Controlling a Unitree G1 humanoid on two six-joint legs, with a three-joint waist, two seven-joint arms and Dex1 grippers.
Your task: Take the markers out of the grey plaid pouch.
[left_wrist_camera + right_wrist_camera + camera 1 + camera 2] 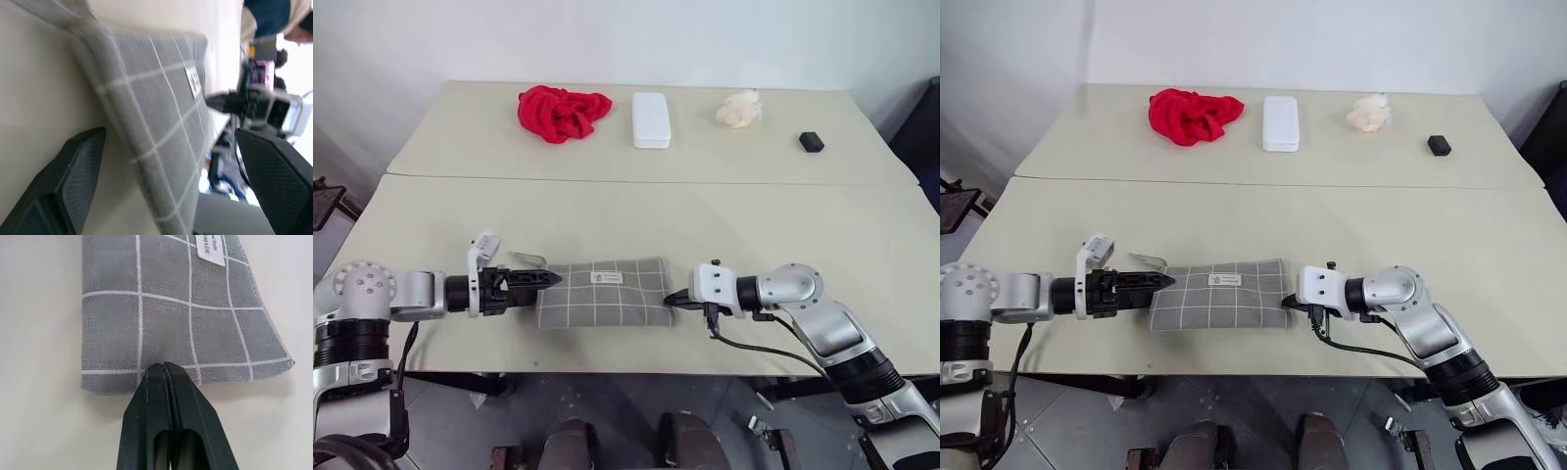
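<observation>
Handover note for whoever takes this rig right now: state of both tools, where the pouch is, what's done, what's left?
Left tool: open, at the left end of the grey plaid pouch, one finger on either side of that end, not closed on it.
Right tool: shut, tips touching the pouch's right end; whether fabric is pinched cannot be told.
Pouch: flat on the near table, label up; looks closed.
Done: both tools are at the pouch.
Left: open the pouch and take the markers out.
</observation>
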